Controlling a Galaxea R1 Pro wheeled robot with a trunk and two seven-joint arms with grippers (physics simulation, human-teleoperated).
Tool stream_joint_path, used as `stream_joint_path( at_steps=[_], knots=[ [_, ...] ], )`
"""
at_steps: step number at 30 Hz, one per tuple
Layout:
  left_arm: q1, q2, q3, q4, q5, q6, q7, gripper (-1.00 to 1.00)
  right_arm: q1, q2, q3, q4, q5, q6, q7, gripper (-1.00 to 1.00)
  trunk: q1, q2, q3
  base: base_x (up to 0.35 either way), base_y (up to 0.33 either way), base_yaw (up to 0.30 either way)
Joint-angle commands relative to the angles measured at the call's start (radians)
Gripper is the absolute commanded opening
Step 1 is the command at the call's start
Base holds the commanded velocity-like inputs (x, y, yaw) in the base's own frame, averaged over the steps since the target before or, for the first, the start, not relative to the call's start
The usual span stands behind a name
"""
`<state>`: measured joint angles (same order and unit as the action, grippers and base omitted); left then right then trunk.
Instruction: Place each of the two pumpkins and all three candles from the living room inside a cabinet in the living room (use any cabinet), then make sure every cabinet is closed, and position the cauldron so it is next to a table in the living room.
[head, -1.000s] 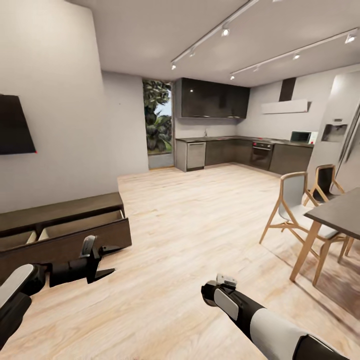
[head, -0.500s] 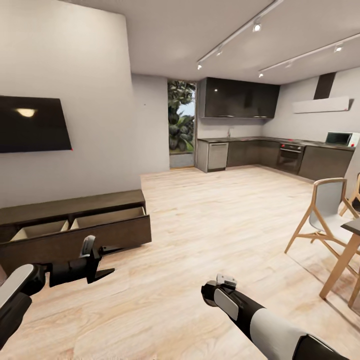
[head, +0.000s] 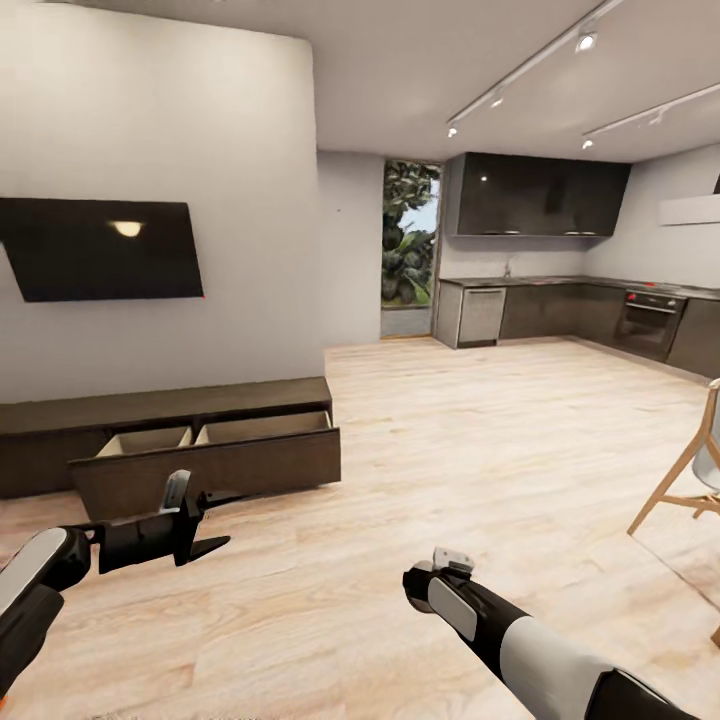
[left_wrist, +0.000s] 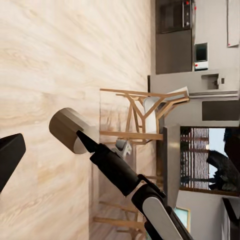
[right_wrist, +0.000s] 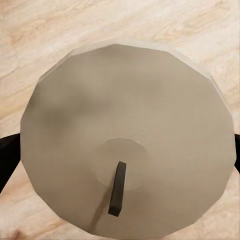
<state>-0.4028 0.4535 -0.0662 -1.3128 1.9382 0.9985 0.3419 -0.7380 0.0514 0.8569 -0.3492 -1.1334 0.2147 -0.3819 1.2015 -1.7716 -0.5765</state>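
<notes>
I hold a candle (right_wrist: 127, 145) clamped in my right gripper (left_wrist: 80, 141), its flat top and dark wick facing the wrist camera, above the wood floor (head: 480, 470). My left gripper (head: 188, 517) hangs spread wide, empty. The cabinet (head: 215, 440) sits under the TV (head: 100, 248), one drawer (head: 205, 462) pulled out.

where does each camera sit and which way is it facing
Head view: high on the robot, facing the long dark brown wooden cabinet with its drawer open; both arms show, left gripper open.
Left wrist view: on the left arm, looking across the floor at the right gripper holding the stubby grey-beige candle.
Right wrist view: on the right arm, looking down on that candle over the floor.
Both wrist views share the candle.
</notes>
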Motion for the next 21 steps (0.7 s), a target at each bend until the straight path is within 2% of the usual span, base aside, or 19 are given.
stream_joint_path(
  at_steps=[1,14,21],
  knots=[
    [-0.001,0.001,-0.001,0.000,0.010,0.000,0.009,1.00,-0.001,-0.001,0.007,-0.002,-0.005,0.003,-0.008,-1.00,-0.004,0.007,0.002,0.000,0.000,0.292],
    [-0.001,0.001,-0.001,0.000,0.009,0.000,0.009,1.00,0.000,-0.001,0.007,-0.002,-0.005,0.002,-0.008,-1.00,-0.054,0.098,0.043,0.000,0.000,0.287],
    [-0.001,0.001,-0.002,-0.004,0.008,0.000,0.009,1.00,-0.001,-0.001,0.007,-0.013,-0.004,0.006,-0.009,-1.00,-0.081,0.147,0.065,0.000,0.000,0.043]
  ],
)
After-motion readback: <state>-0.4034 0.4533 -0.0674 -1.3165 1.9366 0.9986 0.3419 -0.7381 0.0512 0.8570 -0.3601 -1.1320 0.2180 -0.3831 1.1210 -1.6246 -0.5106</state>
